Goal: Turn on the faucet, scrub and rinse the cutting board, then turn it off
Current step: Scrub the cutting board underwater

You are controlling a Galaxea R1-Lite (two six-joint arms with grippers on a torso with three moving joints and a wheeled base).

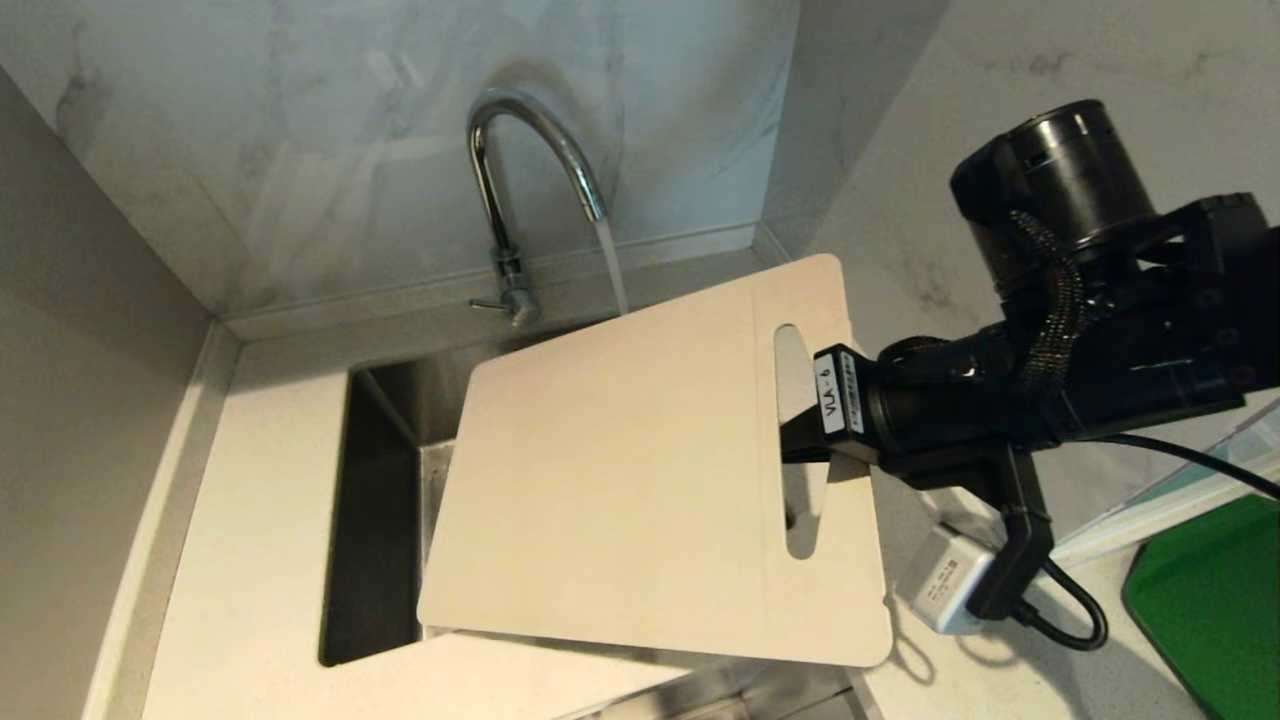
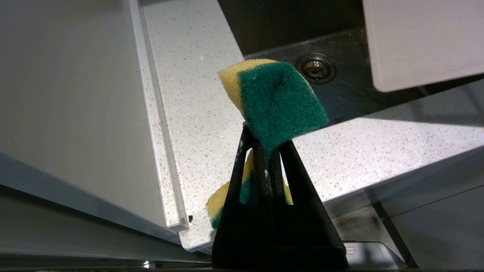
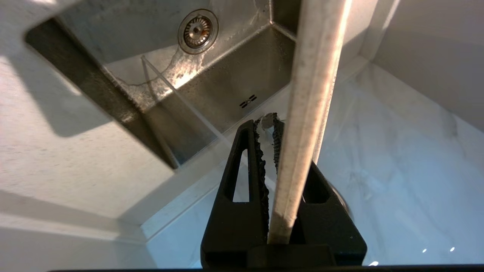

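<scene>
Cutting board [image 1: 640,470]: hanging tilted over the sink [image 1: 375,520], the right claw [image 1: 800,440] clamping its handle end. Faucet [image 1: 520,170]: running, its stream falling behind the board's far edge. Left claw [image 2: 264,151]: pinching a green-and-yellow sponge [image 2: 280,102] above the bench [image 2: 196,124].

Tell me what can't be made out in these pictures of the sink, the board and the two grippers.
- Where the water lands: in the head view the cutting board hides the stream's end below the faucet.
- Most of the sink: covered by the board in the head view.
- Left gripper: outside the head view; only the left wrist view shows it, shut on the sponge.
- Green board: cut off by the head view's edge.
- Right gripper: its far finger sits behind the board's edge.
</scene>
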